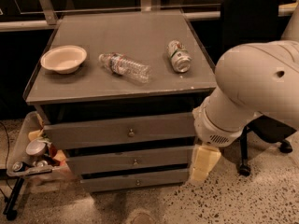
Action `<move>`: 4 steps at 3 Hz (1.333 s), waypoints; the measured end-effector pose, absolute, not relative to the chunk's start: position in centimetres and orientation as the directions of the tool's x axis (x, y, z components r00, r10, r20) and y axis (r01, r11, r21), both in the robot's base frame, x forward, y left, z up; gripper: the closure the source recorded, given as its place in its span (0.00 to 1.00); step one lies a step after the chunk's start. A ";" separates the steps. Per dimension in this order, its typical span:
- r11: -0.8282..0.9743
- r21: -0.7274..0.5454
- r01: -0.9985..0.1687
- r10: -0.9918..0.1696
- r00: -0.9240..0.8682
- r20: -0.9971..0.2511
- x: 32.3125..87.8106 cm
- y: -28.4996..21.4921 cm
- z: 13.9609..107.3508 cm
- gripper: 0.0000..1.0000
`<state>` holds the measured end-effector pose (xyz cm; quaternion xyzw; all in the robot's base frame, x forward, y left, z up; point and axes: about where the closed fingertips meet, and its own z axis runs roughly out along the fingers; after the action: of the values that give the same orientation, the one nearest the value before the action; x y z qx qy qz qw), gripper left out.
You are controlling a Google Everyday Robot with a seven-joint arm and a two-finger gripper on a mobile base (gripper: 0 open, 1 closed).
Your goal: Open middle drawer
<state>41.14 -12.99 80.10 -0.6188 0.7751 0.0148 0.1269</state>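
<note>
The grey cabinet (pixel 117 85) has three drawers stacked in its front. The middle drawer (pixel 107 164) has a medium-height flat front with a small round metal knob (pixel 135 162) at its centre, and it looks pushed in. My white arm (pixel 252 87) reaches in from the right. My cream-coloured gripper (pixel 203 163) hangs low at the cabinet's front right corner, beside the right end of the middle drawer's front and well to the right of the knob. It holds nothing that I can see.
A taller-fronted drawer (pixel 119 132) sits above and a slimmer one (pixel 135 182) below. On top lie a paper bowl (pixel 63 58), a plastic bottle (pixel 125 67) and a can (pixel 178 56). A bin of clutter (pixel 35 153) stands at left, a black chair (pixel 247 13) at right.
</note>
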 end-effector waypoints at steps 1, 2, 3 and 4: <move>0.234 -0.135 -0.963 -0.955 -0.202 -0.215 41.2 -13.0 80.1 0.00; 0.261 -0.079 -0.962 -0.937 -0.233 -0.261 41.1 -12.4 76.6 0.00; 0.282 -0.034 -0.959 -0.924 -0.262 -0.277 41.2 -10.5 69.7 0.00; 0.314 -0.042 -0.948 -0.912 -0.289 -0.290 42.6 -9.0 63.8 0.00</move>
<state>42.55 -8.96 63.79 -0.5815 0.8000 0.0690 0.1308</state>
